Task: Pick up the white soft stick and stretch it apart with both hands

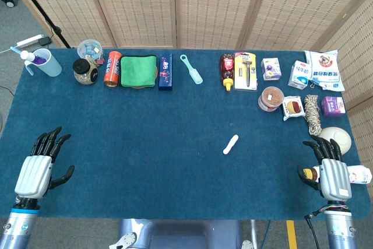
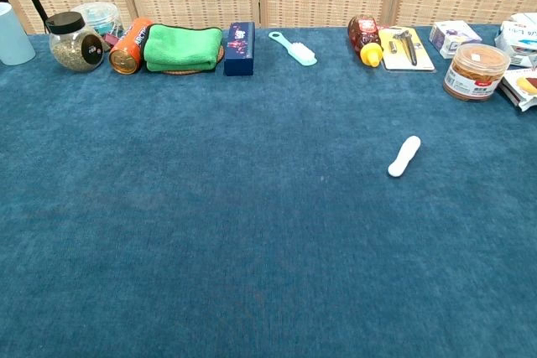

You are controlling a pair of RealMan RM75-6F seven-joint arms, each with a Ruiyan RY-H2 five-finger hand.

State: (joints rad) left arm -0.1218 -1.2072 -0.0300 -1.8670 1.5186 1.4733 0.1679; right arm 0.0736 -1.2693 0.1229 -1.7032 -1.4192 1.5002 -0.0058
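The white soft stick (image 1: pixel 231 144) lies alone on the blue cloth, right of the table's middle, slanted up to the right; the chest view shows the stick (image 2: pixel 404 156) too. My left hand (image 1: pixel 42 163) rests near the front left corner, fingers spread, holding nothing. Near the front right corner sits my right hand (image 1: pixel 326 167), fingers apart and empty, well to the right of the stick. Neither hand appears in the chest view.
Along the far edge stand a blue cup (image 1: pixel 44 62), a jar (image 1: pixel 85 72), an orange can (image 1: pixel 112 68), a green cloth (image 1: pixel 139 72), a dark box (image 1: pixel 165 72) and a teal brush (image 1: pixel 192 69). Packets, a rope coil (image 1: pixel 313 115) and a small bottle (image 1: pixel 355 174) crowd the right side.
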